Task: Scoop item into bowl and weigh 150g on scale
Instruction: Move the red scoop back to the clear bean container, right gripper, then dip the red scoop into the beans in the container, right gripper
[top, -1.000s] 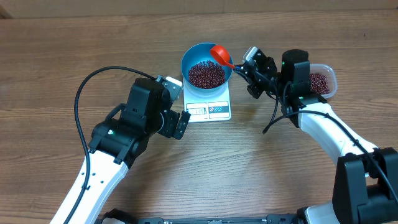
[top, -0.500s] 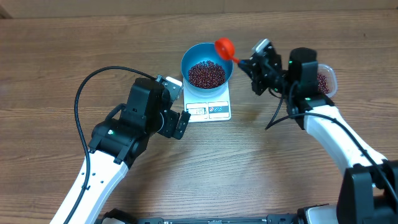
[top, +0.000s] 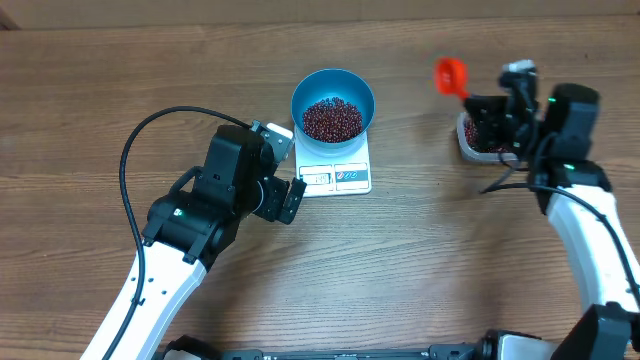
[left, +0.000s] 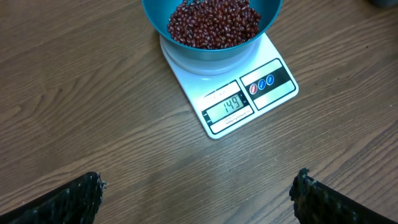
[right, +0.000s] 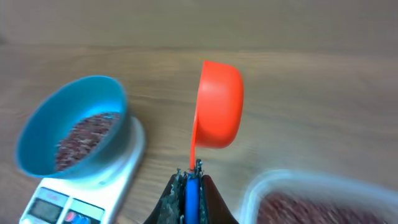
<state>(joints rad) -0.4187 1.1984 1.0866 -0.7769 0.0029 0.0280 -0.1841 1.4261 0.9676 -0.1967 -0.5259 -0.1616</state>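
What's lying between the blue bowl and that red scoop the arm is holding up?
Nothing: only bare wooden table runs between the blue bowl and the red scoop. The overhead view shows it plainly, and the right wrist view agrees.

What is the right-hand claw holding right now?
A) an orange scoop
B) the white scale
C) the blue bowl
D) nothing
A: the right gripper is shut on the thin handle of the orange scoop, whose cup shows just ahead of it.
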